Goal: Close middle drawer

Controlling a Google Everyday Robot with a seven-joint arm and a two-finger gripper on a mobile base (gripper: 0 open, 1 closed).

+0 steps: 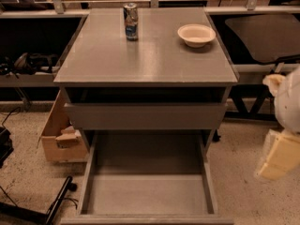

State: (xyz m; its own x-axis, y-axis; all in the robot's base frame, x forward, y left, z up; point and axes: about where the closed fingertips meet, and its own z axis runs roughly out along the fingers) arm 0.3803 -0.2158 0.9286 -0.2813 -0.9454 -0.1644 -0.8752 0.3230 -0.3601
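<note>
You have the grey desk [140, 60] square in front of you, filling most of the view. Its middle drawer [147, 193] is pulled far out toward the bottom edge of the view, the long shallow tray showing in full and the flat front panel only just in frame. Above it the upper drawer front [145, 116] sits under the desktop with a dark gap over its top edge. A cardboard box [58, 139] stands on the floor just beside the desk's left side. Your gripper [277, 156] hangs at the far right edge, well apart from the drawer (whether it is spread or closed you cannot tell). On the desktop, a pale bowl [196, 34] sits back right and a can [131, 21] stands upright near the back centre.
</note>
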